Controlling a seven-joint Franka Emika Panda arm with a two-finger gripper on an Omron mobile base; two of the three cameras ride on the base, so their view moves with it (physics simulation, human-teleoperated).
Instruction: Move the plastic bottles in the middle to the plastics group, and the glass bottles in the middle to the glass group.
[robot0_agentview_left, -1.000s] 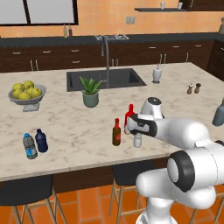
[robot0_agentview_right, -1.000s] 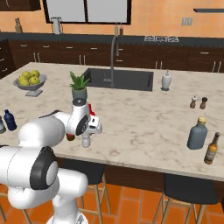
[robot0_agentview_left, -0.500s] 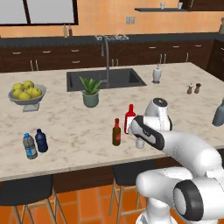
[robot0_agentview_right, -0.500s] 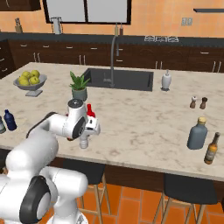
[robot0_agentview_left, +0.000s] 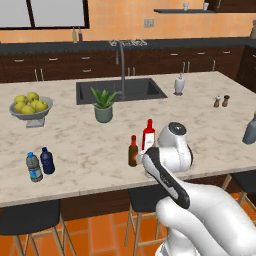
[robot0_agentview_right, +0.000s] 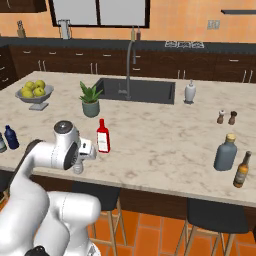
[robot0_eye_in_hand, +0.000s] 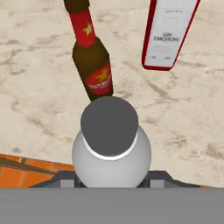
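Observation:
The small clear greyish plastic bottle (robot0_eye_in_hand: 111, 144) with a pale cap is held near the counter's front edge, also seen as the plastic bottle (robot0_agentview_right: 77, 168). My gripper (robot0_eye_in_hand: 111, 175) reaches down over it from above, a finger at each side of its body, shut on it. Just beyond stand the slim brown bottle (robot0_eye_in_hand: 92, 65) (robot0_agentview_left: 133, 151) and the red bottle (robot0_eye_in_hand: 168, 35) (robot0_agentview_left: 148, 135) (robot0_agentview_right: 103, 136). The plastics group, a blue-labelled bottle (robot0_agentview_left: 33, 167) and a navy bottle (robot0_agentview_left: 47, 161), stands far left. The grey-blue glass bottle (robot0_agentview_right: 225, 152) stands far right.
A fruit bowl (robot0_agentview_left: 30, 107), a potted plant (robot0_agentview_left: 103, 105), the sink (robot0_agentview_left: 125, 90), a soap dispenser (robot0_agentview_left: 179, 85) and salt and pepper shakers (robot0_agentview_left: 221, 101) lie further back. Another brown bottle (robot0_agentview_right: 242, 170) stands beside the grey-blue one. Stools stand under the counter's front edge.
The arm's elbow and forearm have swung down and outward while the hand moved left with the small plastic bottle. The other bottles have not moved.

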